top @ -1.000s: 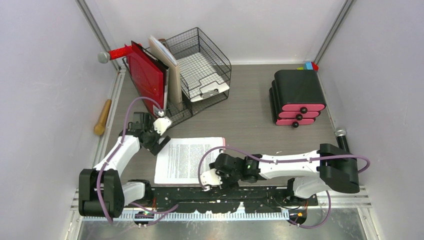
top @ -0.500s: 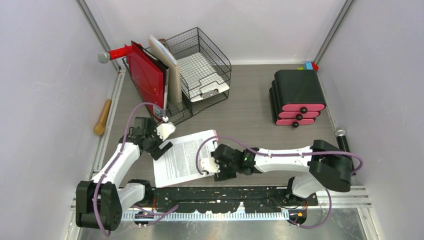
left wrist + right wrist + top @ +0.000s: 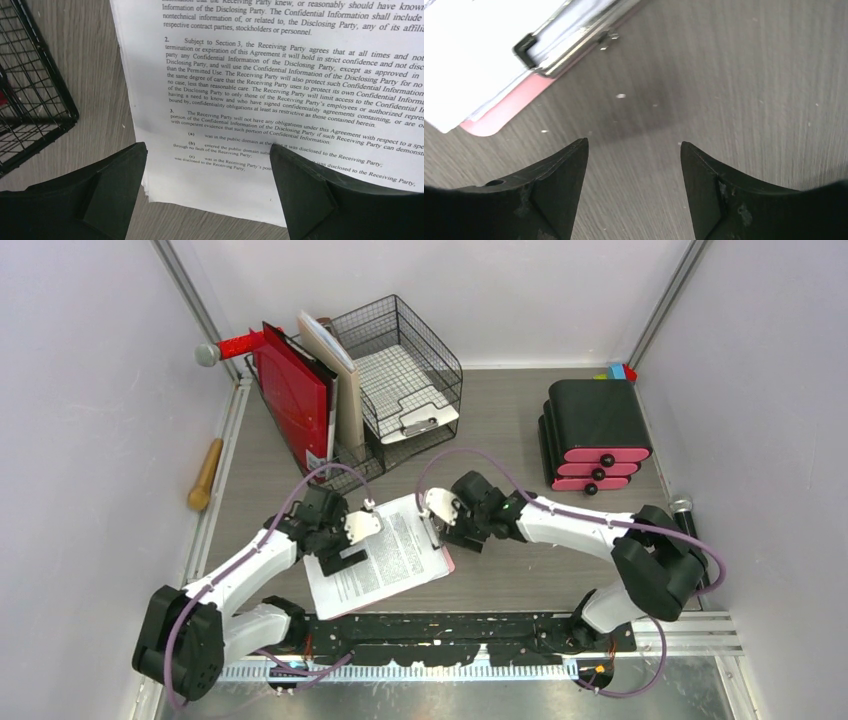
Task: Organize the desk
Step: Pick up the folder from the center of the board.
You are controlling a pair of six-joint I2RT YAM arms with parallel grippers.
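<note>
Grey wood-grain tabletop (image 3: pixel 520 450) below: shows pink clipboard (image 3: pixel 397 554) newly swung from 6 toward 12 o'clock. Hovers left pincer (image 3: pixel 353 543) wide open at its 9 o'clock, right pincer (image 3: pixel 440 522) parted, empty, at 3. Likely readies filing.

- Pale lilac-grey walls (image 3: pixel 80 390) on three sides, evenly lit.
- Slanting metal struts (image 3: pixel 190 295) in both back corners.
- Black wire-mesh rack (image 3: pixel 405 350) back left; black drawer unit (image 3: pixel 590 405) with pink fronts back right.
</note>
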